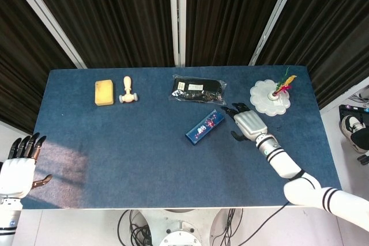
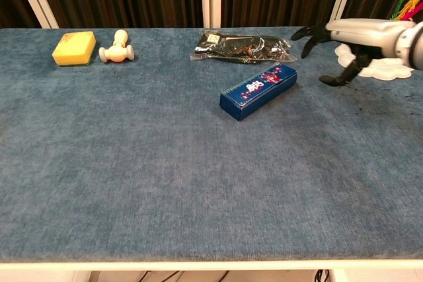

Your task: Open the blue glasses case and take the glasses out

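text: none legible | blue glasses case (image 2: 258, 90): floral print, lettering too small | black packet (image 2: 240, 46): label unreadable

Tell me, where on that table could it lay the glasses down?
The near stretch of the table, in front of the blue glasses case, is bare. The far edge is crowded: yellow sponge, black packet, white dish.
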{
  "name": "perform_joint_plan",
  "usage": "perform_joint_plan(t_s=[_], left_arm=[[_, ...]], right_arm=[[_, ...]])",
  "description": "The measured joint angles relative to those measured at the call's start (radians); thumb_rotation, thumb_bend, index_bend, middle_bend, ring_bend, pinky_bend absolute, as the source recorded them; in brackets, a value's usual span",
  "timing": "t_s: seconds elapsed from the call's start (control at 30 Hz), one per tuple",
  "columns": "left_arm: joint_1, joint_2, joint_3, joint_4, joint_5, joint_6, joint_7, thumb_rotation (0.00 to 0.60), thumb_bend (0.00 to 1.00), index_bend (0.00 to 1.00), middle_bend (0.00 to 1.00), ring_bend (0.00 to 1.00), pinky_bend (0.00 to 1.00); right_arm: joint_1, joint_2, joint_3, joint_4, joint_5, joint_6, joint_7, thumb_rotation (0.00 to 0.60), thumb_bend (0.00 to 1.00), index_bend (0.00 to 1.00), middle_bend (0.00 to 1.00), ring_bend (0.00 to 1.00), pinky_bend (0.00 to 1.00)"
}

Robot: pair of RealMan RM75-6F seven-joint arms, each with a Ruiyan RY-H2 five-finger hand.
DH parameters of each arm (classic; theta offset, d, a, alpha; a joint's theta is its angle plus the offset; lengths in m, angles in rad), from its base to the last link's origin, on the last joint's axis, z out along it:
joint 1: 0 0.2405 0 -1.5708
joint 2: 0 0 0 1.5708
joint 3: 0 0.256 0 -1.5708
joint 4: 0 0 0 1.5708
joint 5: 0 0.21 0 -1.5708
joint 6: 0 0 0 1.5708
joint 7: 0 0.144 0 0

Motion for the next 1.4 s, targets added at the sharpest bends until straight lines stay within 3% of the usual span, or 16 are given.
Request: perform_joint_plan(t_s=[0.17, 0.33, 0.73, 1.07, 1.2, 1.4], left_arm=[[-0.002, 0.004, -0.003, -0.011, -0.011, -0.006, 0.012, 0.600, 0.03, 0.08, 0.02, 0.00, 0.00], [-0.004, 0.007, -0.005, -0.025, -0.013, -0.006, 0.025, 0.600, 0.03, 0.08, 0.02, 0.00, 0.00], [-0.003, 0.009, -0.005, -0.028, -0.012, 0.001, 0.025, 0.600, 0.03, 0.09, 0.02, 0.00, 0.00], [0.003, -0.003, 0.000, 0.011, -0.008, 0.003, -0.020, 0.600, 0.03, 0.08, 0.02, 0.00, 0.00], [0.003, -0.005, 0.000, 0.016, -0.008, 0.003, -0.028, 0.600, 0.03, 0.08, 0.02, 0.00, 0.00], [0.004, -0.004, -0.002, 0.020, -0.013, 0.001, -0.033, 0.600, 0.03, 0.09, 0.02, 0.00, 0.00]], right_arm=[[0.051, -0.056, 0.006, 0.095, 0.075, -0.067, -0.018, 0.600, 0.37, 0.00, 0.18, 0.00, 0.00], [0.081, -0.082, -0.004, 0.131, 0.075, -0.110, 0.015, 0.600, 0.37, 0.00, 0.18, 0.00, 0.00], [0.037, -0.025, -0.075, -0.012, -0.071, -0.014, 0.068, 0.600, 0.37, 0.00, 0.21, 0.00, 0.00], [-0.003, 0.021, -0.093, -0.150, -0.147, 0.169, -0.044, 0.600, 0.33, 0.05, 0.27, 0.00, 0.00], [0.039, -0.017, -0.085, -0.128, -0.144, 0.146, -0.124, 0.600, 0.23, 0.07, 0.27, 0.00, 0.00], [0.100, -0.126, -0.075, -0.037, -0.101, 0.111, -0.225, 0.600, 0.21, 0.08, 0.27, 0.00, 0.00]])
